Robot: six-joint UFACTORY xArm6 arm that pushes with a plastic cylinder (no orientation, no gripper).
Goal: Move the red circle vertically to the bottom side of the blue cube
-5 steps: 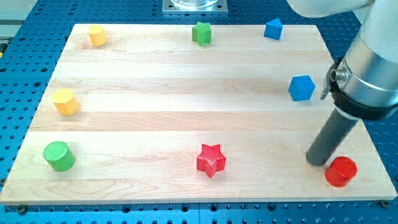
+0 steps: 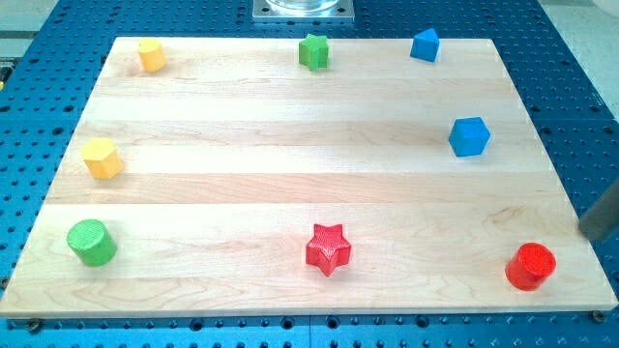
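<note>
Near the bottom right corner of the wooden board (image 2: pixel 290 193): the red circle (image 2: pixel 531 267), a short round puck lying flat. Just up and to the view's right of it, close but apart: my tip (image 2: pixel 587 232), the blunt end of a dark rod slanting in from the view's right edge. Nothing held, nothing touched; no jaws on this tool to open or close, only a plain end hanging clear of every block.

Well above the red circle, toward the view's top and slightly left: the blue cube (image 2: pixel 469 136), near the board's right edge.

Cut off by the frame: almost the whole rod, with only a short dark stub showing and its outline soft and blurred. Impossible to tell whether the end meets the wood or hovers over it. Also cropped at the view's top: a grey metal base (image 2: pixel 303 8).

Elsewhere, all matte and solid in colour: a red star (image 2: pixel 328 248) at bottom centre, a green cylinder (image 2: pixel 92 242) at bottom left, a yellow hexagon (image 2: pixel 102 158) at the left edge, a second yellow block (image 2: pixel 151 55) at top left with a shape hard to make out, a green star (image 2: pixel 313 51) at top centre, and a small blue block (image 2: pixel 425 44) at top right, roughly house-shaped. Pale planks with long grain lines, on a blue table (image 2: pixel 39 97) dotted with rows of holes.
</note>
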